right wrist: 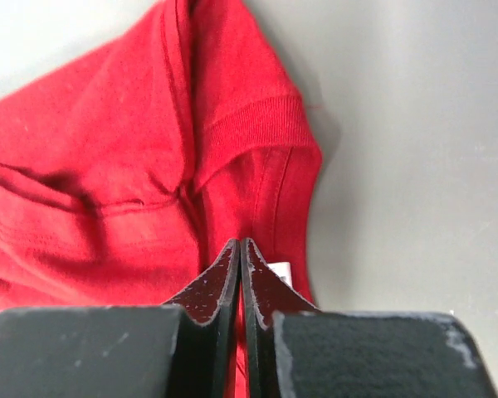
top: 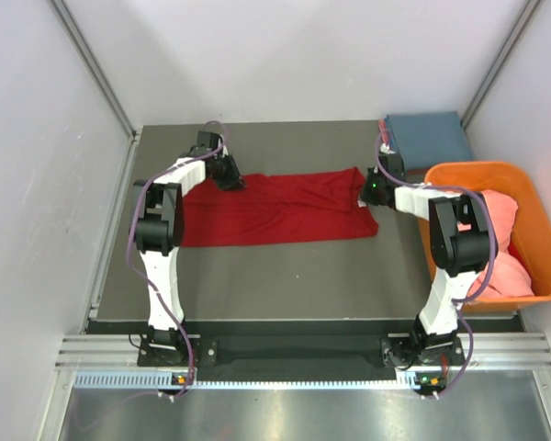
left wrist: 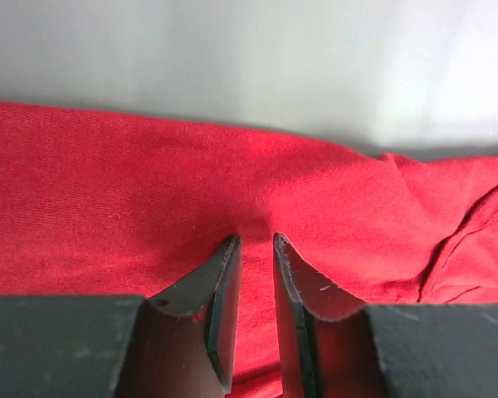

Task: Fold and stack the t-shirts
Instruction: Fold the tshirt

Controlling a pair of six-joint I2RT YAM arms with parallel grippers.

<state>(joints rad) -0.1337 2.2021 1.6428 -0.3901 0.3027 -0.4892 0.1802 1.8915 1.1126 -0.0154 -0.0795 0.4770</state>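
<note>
The deep red t-shirt [top: 285,211] lies as a long band across the middle of the table. My left gripper [top: 230,179] is at its back edge, left of the middle. In the left wrist view the jaws [left wrist: 255,240] stand narrowly apart with red cloth [left wrist: 108,191] lying flat beneath them. My right gripper [top: 372,191] is at the shirt's right end, by the collar. In the right wrist view it [right wrist: 240,242] is shut on red cloth [right wrist: 91,166], beside the white neck label [right wrist: 282,272]. A folded blue t-shirt [top: 429,136] lies at the back right. A salmon-pink t-shirt [top: 503,241] lies in the tub.
The orange plastic tub [top: 523,188] stands at the right table edge, next to the right arm. White walls close in the back and both sides. The grey table [top: 285,276] shows bare in front of the red shirt.
</note>
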